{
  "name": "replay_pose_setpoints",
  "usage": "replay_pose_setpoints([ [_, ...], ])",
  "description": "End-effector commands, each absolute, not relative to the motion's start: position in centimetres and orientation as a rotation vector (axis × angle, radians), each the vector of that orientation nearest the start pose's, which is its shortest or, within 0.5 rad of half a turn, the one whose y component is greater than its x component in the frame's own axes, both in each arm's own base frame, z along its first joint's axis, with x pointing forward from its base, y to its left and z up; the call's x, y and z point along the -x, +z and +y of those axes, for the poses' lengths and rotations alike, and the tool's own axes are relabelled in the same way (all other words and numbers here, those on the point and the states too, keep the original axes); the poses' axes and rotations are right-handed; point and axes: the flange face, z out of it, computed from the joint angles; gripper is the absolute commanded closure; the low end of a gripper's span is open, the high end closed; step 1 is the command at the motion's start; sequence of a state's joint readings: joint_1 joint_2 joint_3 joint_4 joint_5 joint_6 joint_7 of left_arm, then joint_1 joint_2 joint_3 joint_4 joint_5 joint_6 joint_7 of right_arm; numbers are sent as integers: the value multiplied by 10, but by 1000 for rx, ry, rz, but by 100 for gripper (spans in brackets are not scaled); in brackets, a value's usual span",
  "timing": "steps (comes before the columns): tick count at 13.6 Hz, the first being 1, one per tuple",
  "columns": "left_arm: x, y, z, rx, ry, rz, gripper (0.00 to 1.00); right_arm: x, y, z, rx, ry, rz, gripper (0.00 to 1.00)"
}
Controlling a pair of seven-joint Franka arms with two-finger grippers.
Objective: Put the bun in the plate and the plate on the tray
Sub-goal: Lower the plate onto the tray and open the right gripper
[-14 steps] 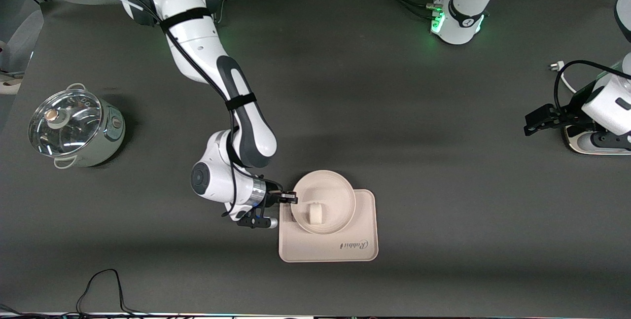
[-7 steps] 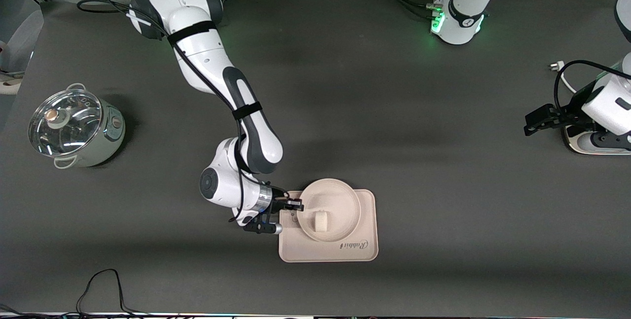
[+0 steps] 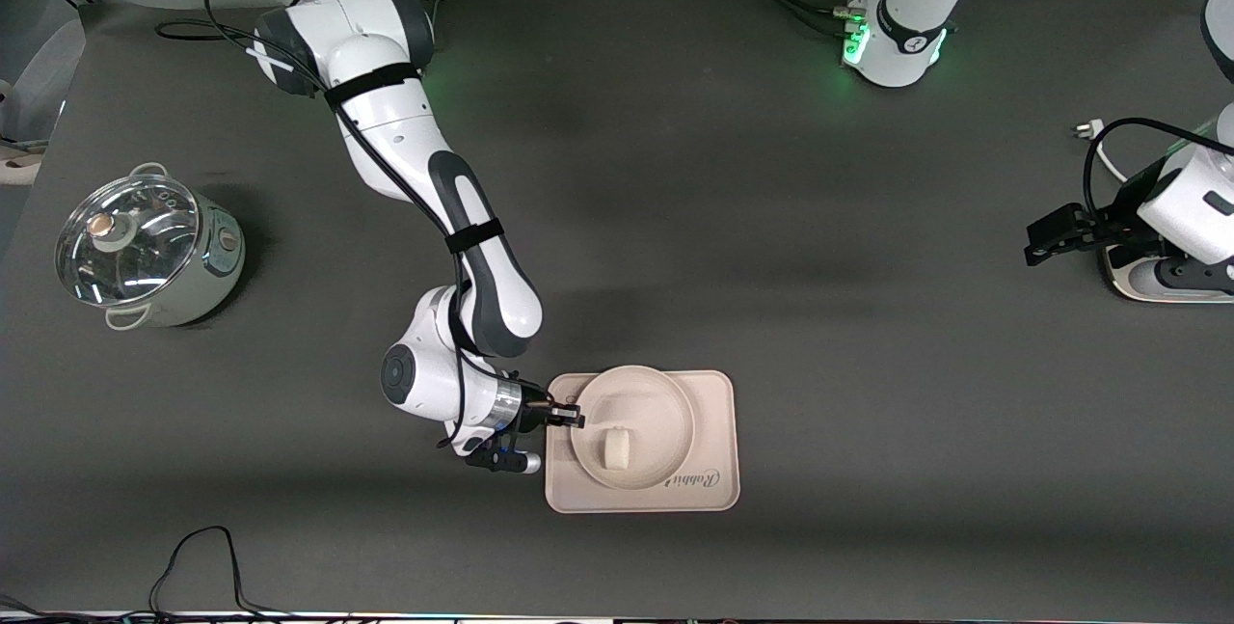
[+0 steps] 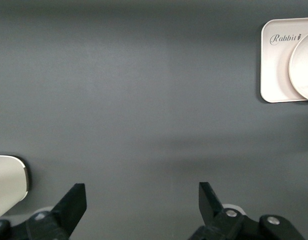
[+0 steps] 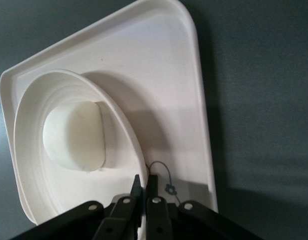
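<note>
The plate [image 3: 631, 426], bearing the bun [image 3: 614, 447], is pinched at its rim by the right gripper [image 3: 569, 415] for setting on the tray [image 3: 715, 397], seemingly not yet released; the left gripper [image 4: 142, 200], fingers apart, waits over the bench [image 3: 771, 219].

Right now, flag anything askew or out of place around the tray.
Nothing spilled or damaged. The plate with the bun sits over the tray, beside the "Rabbit" print, its rim pinched by the shut right gripper. The left gripper waits open.

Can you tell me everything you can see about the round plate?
The plate is round, cream, plain and shallow, with a raised rim; it looks like matte plastic. It lies over the tray, beside its "Rabbit" lettering. The bun lies in it. The right gripper is shut on the plate's rim, at the right arm's end.
</note>
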State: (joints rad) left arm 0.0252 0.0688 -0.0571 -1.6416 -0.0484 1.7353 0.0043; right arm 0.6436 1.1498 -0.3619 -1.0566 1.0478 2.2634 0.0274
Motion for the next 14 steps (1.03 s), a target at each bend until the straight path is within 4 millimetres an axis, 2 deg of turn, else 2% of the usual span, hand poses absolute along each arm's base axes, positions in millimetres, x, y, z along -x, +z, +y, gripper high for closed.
replay_pose_setpoints([
  [1,-587,570,-25,3195,-52,34,0,-718,157,340,2575,-54,230,71],
  [3,-587,570,-25,3195,-50,34,0,-719,161,338,2572,-41,283,0],
  [8,-587,569,-25,3195,-45,34,0,-720,175,335,2618,48,236,0],
  [11,-586,568,-24,3194,-33,33,0,-728,229,317,2640,110,162,0],
  [13,-588,573,-26,3184,-65,68,0,-723,269,316,2692,140,64,0],
  [14,-589,583,-44,3139,-96,137,0,-720,288,312,2733,159,10,0],
])
